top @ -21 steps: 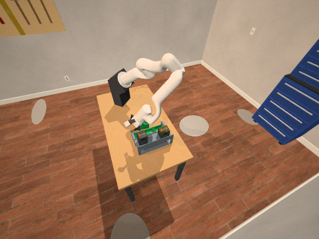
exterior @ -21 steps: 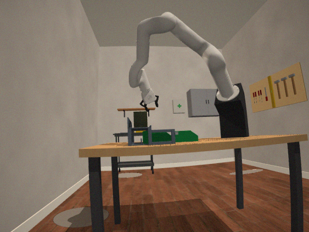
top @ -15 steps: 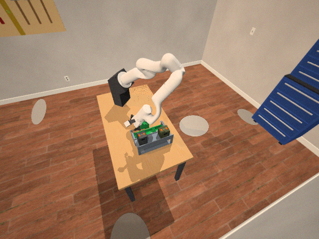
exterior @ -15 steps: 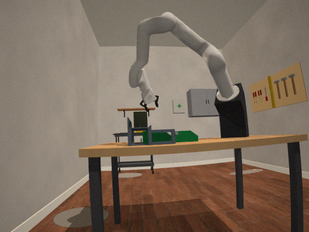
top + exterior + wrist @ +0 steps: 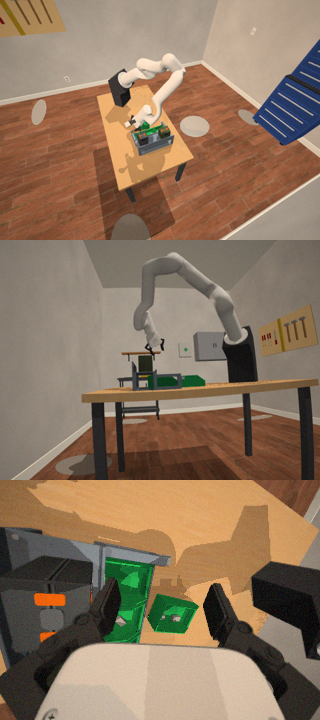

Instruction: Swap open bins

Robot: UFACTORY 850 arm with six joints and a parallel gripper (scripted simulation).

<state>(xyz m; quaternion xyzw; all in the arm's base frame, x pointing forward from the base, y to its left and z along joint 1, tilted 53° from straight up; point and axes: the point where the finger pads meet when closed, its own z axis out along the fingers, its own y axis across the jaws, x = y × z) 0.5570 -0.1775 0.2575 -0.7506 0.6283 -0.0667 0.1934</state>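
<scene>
My gripper [image 5: 135,123] [image 5: 157,351] [image 5: 163,591] is open and empty, tilted, well above the table. The open bin with parts, a green bin [image 5: 145,125] [image 5: 193,380] [image 5: 172,613], stands on the table in front of the shelf; grey parts show inside, and in the wrist view it appears between the fingers, far below. The grey shelf [image 5: 168,374] [image 5: 132,555] holds a row of green bins. In the wrist view its end bin [image 5: 129,582] looks empty, and the neighbouring bin [image 5: 127,622] holds a grey part. The row's rest is hidden by my left finger and gripper body.
A black case [image 5: 142,139] [image 5: 70,592] and an olive case [image 5: 164,132] [image 5: 145,363] with orange latches stand on the shelf's upper board, behind the bins' open fronts. The robot's black pedestal [image 5: 120,90] [image 5: 241,364] stands at the table's other end.
</scene>
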